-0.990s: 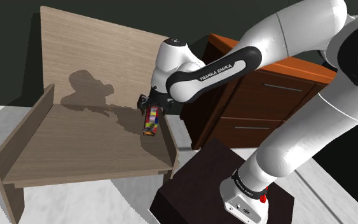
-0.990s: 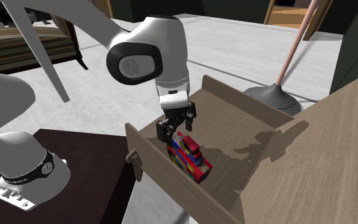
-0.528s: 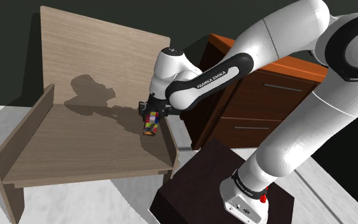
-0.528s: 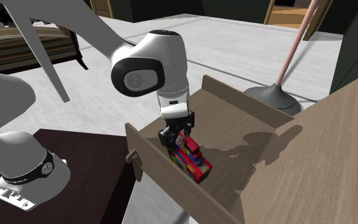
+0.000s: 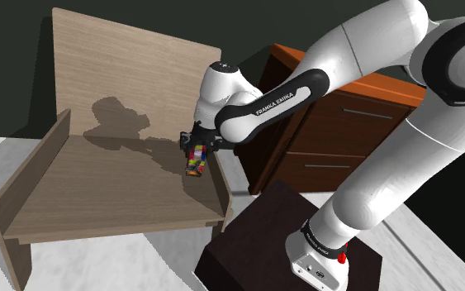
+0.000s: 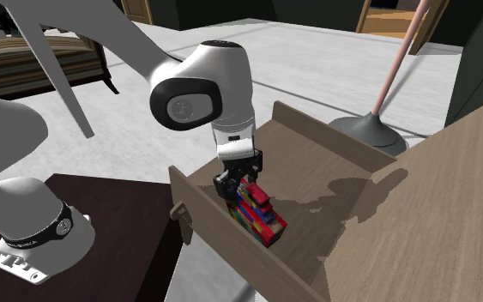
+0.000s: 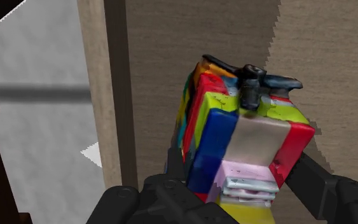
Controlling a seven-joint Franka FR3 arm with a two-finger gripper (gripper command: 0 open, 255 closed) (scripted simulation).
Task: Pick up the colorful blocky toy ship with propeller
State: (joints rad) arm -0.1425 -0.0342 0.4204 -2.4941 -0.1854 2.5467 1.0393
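Note:
The toy ship point(image 5: 194, 161) is a stack of red, blue, yellow and green blocks with a dark propeller on top. It stands on the wooden chair seat point(image 5: 98, 182), close against the armrest point(image 6: 222, 232) on the stand's side. My gripper point(image 5: 193, 149) comes down on it from above and is shut on the ship. In the wrist view the ship point(image 7: 241, 140) sits clasped between the black fingers point(image 7: 314, 181), with my gripper point(image 7: 238, 172) around its lower end. The second exterior view shows my gripper point(image 6: 235, 184) on the far end of the ship point(image 6: 256, 213).
The chair's tall back point(image 5: 123, 66) and two armrests enclose the seat. A brown dresser point(image 5: 346, 124) stands behind the arm, and the dark stand point(image 5: 263, 240) is beside the chair. A grey-based pole point(image 6: 372, 129) stands beyond the far armrest.
The gripper came down from just above the ship and closed on it. Over the last half second nothing has moved.

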